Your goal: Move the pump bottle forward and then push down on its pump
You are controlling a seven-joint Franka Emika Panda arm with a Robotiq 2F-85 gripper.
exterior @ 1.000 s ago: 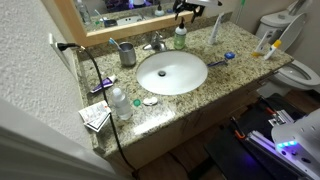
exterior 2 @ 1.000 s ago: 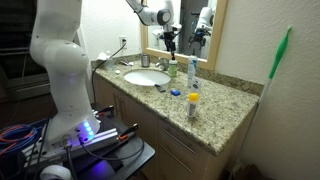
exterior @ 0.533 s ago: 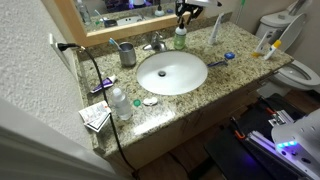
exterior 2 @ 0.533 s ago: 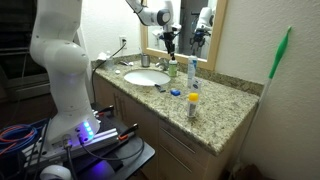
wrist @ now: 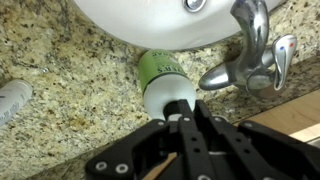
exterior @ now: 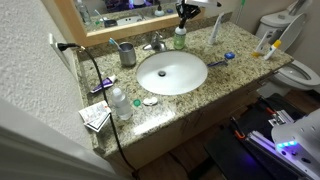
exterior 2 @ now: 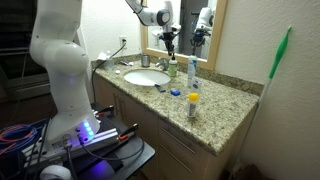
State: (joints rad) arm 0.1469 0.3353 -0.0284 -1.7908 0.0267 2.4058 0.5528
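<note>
1. Pump bottle [exterior: 180,40], green and translucent, stands upright on the granite counter [exterior: 235,78] at the back, just beside the faucet [exterior: 155,44] and behind the basin [exterior: 165,82]. How full it is cannot be told.
2. Seen from above in the wrist view, the pump bottle [wrist: 158,68] lies between the basin rim [wrist: 150,15] and the gripper [wrist: 186,112]. Its white pump [wrist: 168,98] sits right at the fingertips.
3. Gripper fingers [wrist: 200,140] are drawn together over the pump. Whether they touch it cannot be told, because they cover its nozzle.
4. In an exterior view the gripper [exterior: 183,14] hangs directly above the bottle, partly cut off by the top edge.
5. In an exterior view the gripper [exterior 2: 168,40] points down at the pump bottle [exterior 2: 172,68], which is small and hard to make out there.
6. A metal cup [exterior: 127,56] on the faucet's other side holds thin upright items too small to identify.
7. A clear bottle [exterior: 120,104] stands near the counter's front edge. A yellow bottle [exterior: 262,46] stands at the far end, well apart from the pump bottle.
8. A toothbrush [exterior: 222,61] lies beside the basin. A black cable [exterior: 100,85] runs down across the counter's end.
9. A white object [wrist: 12,98] is cut off at the wrist view's edge.
</note>
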